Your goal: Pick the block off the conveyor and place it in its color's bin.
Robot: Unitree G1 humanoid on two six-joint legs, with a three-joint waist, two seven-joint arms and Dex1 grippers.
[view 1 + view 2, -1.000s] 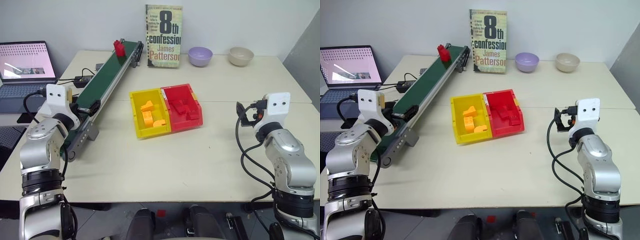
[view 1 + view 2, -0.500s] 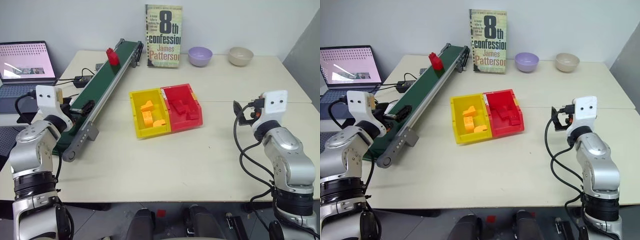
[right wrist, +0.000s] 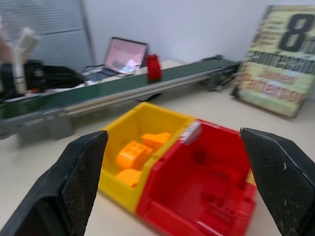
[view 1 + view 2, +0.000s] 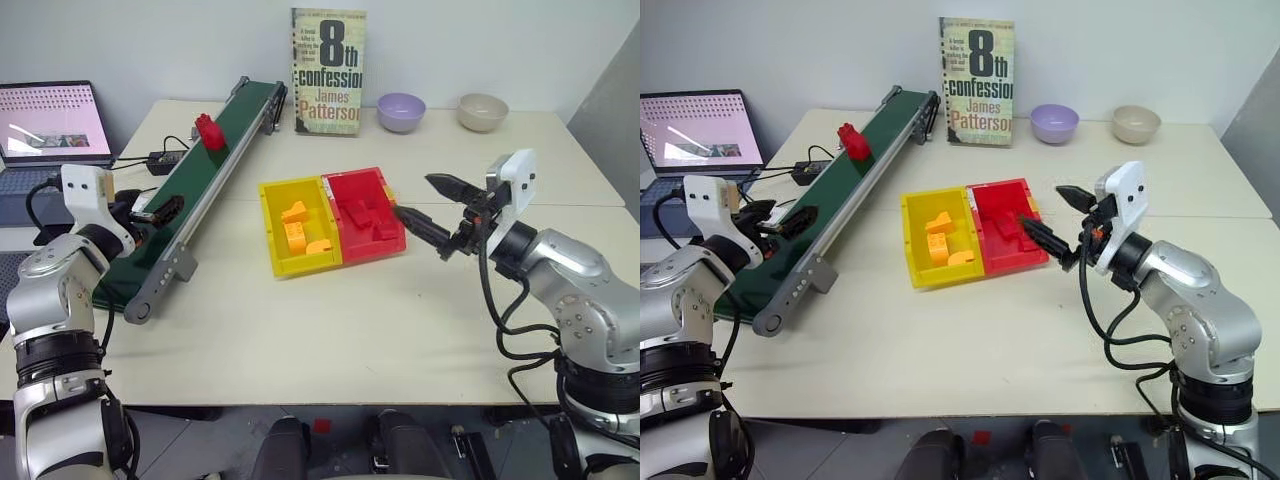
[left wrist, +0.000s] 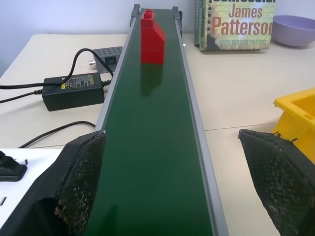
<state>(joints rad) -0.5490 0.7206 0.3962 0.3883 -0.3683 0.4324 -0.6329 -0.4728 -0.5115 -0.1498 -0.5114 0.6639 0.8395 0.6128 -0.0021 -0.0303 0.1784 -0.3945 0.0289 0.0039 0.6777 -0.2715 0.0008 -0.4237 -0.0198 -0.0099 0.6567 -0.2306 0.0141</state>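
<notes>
Item: small bright red studded plastic block (image 4: 209,131), riding nearer on long dark green conveyor (image 4: 190,187), upper left of frame.
Left pincer (image 4: 165,209) released astride belt; right pincer (image 4: 434,212), swung in mid-frame, released beside red plastic bin (image 4: 366,214). Pickup pending.

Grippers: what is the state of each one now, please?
Left gripper: open, holding nothing, over the conveyor.
Right gripper: open, holding nothing, beside the red bin.

Head pair high; wrist cameras low, sharing conveyor (image 5: 147,162)
</notes>
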